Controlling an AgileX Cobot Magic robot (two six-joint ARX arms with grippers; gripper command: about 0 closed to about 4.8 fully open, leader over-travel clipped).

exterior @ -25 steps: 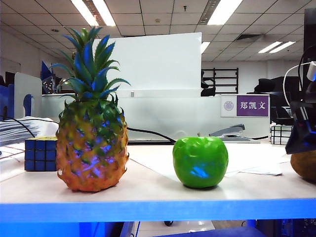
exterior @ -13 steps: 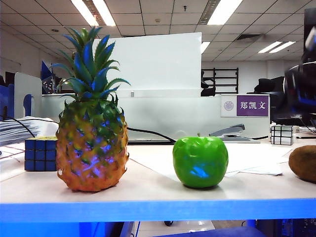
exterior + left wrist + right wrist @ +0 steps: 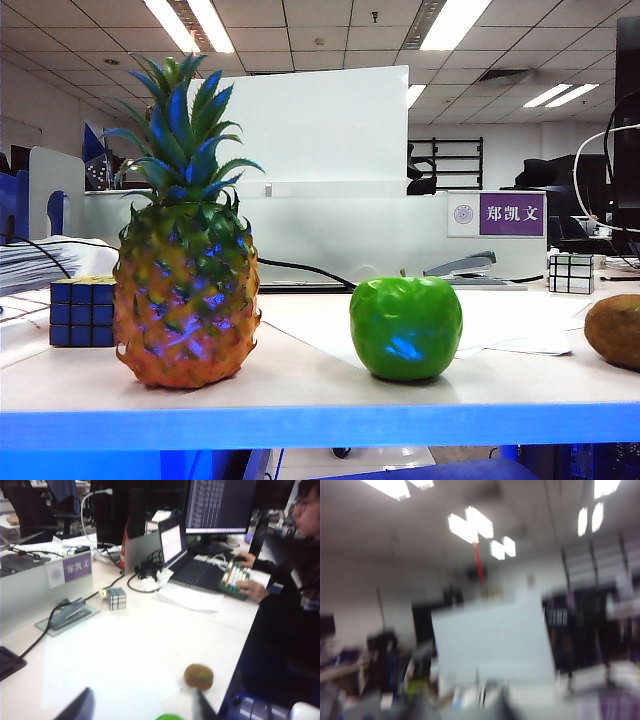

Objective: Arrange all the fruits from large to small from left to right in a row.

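Pineapple (image 3: 187, 290): upright toward the left end of the bench (image 3: 300, 385), close to the front edge, with a Rubik's cube (image 3: 82, 310) just behind on the left-end side. Largest of the 3 fruits. Probably a hollow model, so light for its bulk, though top-heavy under the crown. Rigid, bumpy skin, likely good for friction. Best taken across the body below the leaves, never by the spiky crown.

Apple (image 3: 405, 328): near the middle of the front edge, well apart from the pineapple. Glossy, hard and round, so likely slippery and quick to roll. Best pinched across the widest part and set down stem up.

Kiwi (image 3: 615, 330): at the right end of the bench, partly cut off in the exterior view, well apart from the apple. Small, fuzzy and oval, so probably easy to grip. Best held across the short axis and laid on its long side.

Judged from here: already in a row running large to small, left to right.

Left gripper (image 3: 140, 711): high up, on the pineapple's side of the apple, 2 fingers about half open, nothing between them.

Right gripper (image 3: 462, 707): out of the exterior view, pointed toward the ceiling and room; fingers only smeared dark shapes, but apart.
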